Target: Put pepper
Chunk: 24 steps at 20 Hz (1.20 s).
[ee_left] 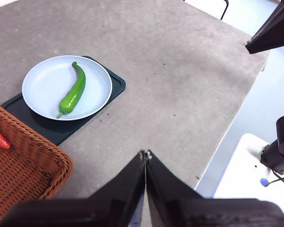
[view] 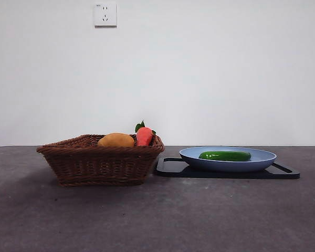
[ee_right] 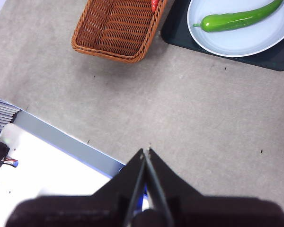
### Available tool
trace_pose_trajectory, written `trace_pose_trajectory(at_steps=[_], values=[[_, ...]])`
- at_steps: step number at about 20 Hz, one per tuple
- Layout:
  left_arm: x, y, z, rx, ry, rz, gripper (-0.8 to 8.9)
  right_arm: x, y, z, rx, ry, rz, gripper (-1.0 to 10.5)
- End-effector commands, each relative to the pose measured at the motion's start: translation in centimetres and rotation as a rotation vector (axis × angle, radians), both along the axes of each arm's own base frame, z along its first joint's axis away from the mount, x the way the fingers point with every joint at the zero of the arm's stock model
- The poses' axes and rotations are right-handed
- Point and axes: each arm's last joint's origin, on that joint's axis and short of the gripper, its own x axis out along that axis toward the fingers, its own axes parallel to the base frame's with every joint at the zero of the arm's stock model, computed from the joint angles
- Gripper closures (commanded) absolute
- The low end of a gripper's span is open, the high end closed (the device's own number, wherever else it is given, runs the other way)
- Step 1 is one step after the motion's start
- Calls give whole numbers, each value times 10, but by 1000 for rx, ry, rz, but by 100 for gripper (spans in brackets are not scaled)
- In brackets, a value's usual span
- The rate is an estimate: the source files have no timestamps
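The long green pepper (view: 224, 155) lies in the pale blue plate (view: 262, 160) at the right of the front view. Both wrist views show it too, pepper (ee_left: 74, 95) curved across the plate (ee_left: 42, 85), and pepper (ee_right: 239, 18) with its stem end toward the basket. My left gripper (ee_left: 146, 153) is shut with nothing in it, high above the bare table and well away from the plate. My right gripper (ee_right: 146, 151) is also shut and empty, high over the table near its edge. Neither gripper appears in the front view.
The plate rests on a black tray (view: 170, 168). Left of it stands a brown wicker basket (view: 102, 164) holding a yellow-brown lump (view: 115, 140) and a red-orange vegetable with green leaves (view: 144, 135). The table edge (ee_right: 66, 142) shows beneath the right gripper.
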Motion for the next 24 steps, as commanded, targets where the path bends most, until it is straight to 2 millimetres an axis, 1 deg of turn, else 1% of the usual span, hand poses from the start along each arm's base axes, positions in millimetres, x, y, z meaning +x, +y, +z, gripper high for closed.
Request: trace_pose_trajectory(at_steps=[1,7,9,10,11,13,14,16,18,19,21,24], values=[[-1,-3,5,-19,-16,-10,806,0,0,3,-7,-2,5,936],[1,-5,8,-54,-42,-10,806,0,0,3,-7,-2,5,936],[1,-4,8,-18,-85,-34,805,0,0,3,-7,-2,5,936],[3,-1,9,3,-126,-5,805,0,0,3,-7,-2,5,936],[7,5,13,4,-173,64,805,0,0,3,-7,-2,5,936],[17,21,26,-18,-316,196,805,0,0,3,-7,-2,5,936],[20,33,34,-39,-383,247,805,0,0,3,-7,-2,5,936],[19,63,47,-100,-482,368,805,0,0,3,-7,-2,5,936],[11,93,52,-160,-586,504,805,0,0,3,-7,-2,5,936],[5,107,50,-182,-641,573,805,0,0,3,-7,-2,5,936],[-7,130,35,-213,-747,700,805,0,0,3,-7,-2,5,936],[-27,152,-5,-208,-875,843,805,0,0,3,-7,-2,5,936]])
